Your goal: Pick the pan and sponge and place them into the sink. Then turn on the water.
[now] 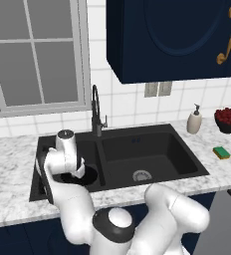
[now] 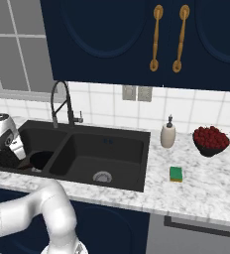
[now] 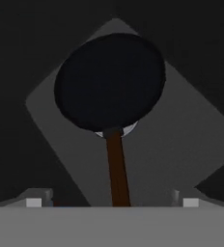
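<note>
pan (image 3: 109, 79) down in left basin of sink (image 1: 152, 169), over the drain. gripper (image 3: 112, 202) spread wide above the handle, gripping nothing. sponge (image 1: 221, 152) on counter, tap dry: 2 steps left.

Round black frying pan (image 3: 109, 79) with reddish-brown handle; black double-basin sink (image 1: 152, 154); green-topped yellow sponge (image 1: 221, 152); white-and-grey marbled stone counter (image 2: 211, 183).

Glossy white rounded arm (image 1: 172, 211) segments joined by dark grey joint bands.
</note>
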### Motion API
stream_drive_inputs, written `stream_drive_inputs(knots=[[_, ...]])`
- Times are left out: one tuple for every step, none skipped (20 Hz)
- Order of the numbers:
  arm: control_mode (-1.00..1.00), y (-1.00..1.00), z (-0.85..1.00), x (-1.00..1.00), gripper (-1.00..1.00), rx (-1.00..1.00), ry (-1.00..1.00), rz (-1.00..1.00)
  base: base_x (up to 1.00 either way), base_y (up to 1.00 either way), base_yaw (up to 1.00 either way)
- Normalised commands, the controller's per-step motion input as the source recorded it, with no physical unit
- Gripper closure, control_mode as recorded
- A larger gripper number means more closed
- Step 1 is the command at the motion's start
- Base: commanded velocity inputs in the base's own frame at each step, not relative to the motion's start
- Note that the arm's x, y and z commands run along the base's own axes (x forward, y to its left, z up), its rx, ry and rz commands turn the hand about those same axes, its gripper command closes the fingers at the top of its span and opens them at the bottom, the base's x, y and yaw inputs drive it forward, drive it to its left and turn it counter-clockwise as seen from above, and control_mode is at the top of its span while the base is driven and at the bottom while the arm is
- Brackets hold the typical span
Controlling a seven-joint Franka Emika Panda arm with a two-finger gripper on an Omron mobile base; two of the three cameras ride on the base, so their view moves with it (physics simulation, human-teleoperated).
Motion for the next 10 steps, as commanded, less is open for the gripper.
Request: stream_drive_inputs(knots=[[-1.00, -0.27, 1.00, -0.51, -1.00, 0.00, -0.14, 0.11, 0.00, 0.00, 0.00], [-1.00, -0.29, 1.00, -0.69, -1.00, 0.00, -0.22, 0.10, 0.00, 0.00, 0.00], [-1.00, -0.35, 1.00, -0.74, -1.00, 0.00, -0.25, 0.07, 0.00, 0.00, 0.00], [-1.00, -0.36, 1.00, -0.81, -1.00, 0.00, -0.31, 0.03, 0.00, 0.00, 0.00], [-1.00, -0.37, 1.00, -0.88, -1.00, 0.00, -0.35, 0.00, 0.00, 0.00, 0.00], [-1.00, -0.36, 1.00, -0.92, -1.00, 0.00, -0.37, 0.00, 0.00, 0.00, 0.00], [-1.00, -0.40, 1.00, -1.00, -1.00, 0.00, -0.39, 0.00, 0.00, 0.00, 0.00], [-1.00, -0.41, 0.94, -1.00, -1.00, 0.00, -0.41, 0.00, 0.00, 0.00, 0.00], [-1.00, -0.32, 0.88, -1.00, -1.00, 0.00, -0.45, 0.00, 0.00, 0.00, 0.00], [-1.00, -0.29, 0.79, -1.00, -1.00, 0.00, -0.45, 0.00, 0.00, 0.00, 0.00]])
